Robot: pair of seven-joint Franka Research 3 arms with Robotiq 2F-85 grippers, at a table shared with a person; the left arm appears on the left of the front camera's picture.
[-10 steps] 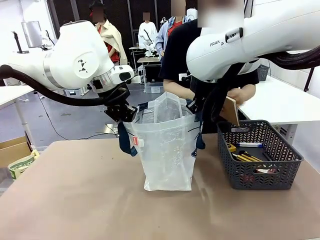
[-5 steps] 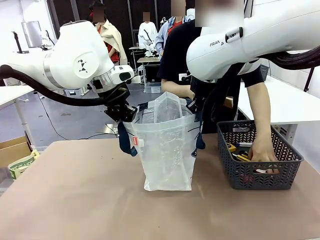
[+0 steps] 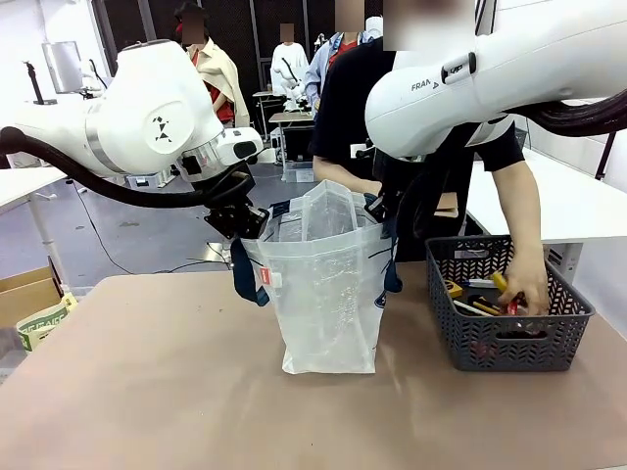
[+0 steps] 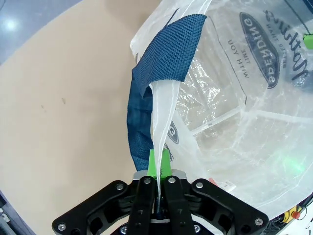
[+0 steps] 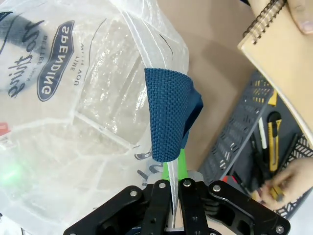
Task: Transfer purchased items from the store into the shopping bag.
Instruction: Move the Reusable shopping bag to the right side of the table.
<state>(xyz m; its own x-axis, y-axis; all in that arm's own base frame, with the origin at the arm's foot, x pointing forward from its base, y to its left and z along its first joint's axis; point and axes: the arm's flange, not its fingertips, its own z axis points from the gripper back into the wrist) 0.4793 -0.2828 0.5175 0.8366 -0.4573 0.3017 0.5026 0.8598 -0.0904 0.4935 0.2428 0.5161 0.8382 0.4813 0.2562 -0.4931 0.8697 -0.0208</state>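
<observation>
The brown table [image 3: 147,392] spans the front view. The left arm [image 3: 137,117] reaches in from the left and the right arm [image 3: 490,78] from the right, and both meet above the bag. A person [image 3: 362,108] in a dark top stands at the far side, partly behind the right arm.

The bag [image 3: 328,294] stands upright on the table between the arms, its mouth pulled open. Just to its right, close but apart, sits the basket [image 3: 509,338], also on the table.

The person holds a tan spiral notebook [image 5: 276,63] in one hand above the gap between bag and basket.

The left gripper [image 4: 159,164] has its jaws closed tight on the bag's rim, just below one blue handle [image 4: 166,49], with the plastic pinched between the green pads. The right gripper [image 5: 175,169] is clamped the same way on the opposite rim, under the other handle [image 5: 168,117].

The person's other hand [image 3: 527,289] is down inside the basket and grips something small and yellow [image 3: 501,282]. More items [image 3: 475,305] lie on the basket floor, among them a yellow cutter [image 5: 274,122] and thin pen-like sticks.

A navy oval print [image 4: 266,54] shows on the bag's wall, and a small red tag [image 3: 264,276] hangs at its left edge.
</observation>
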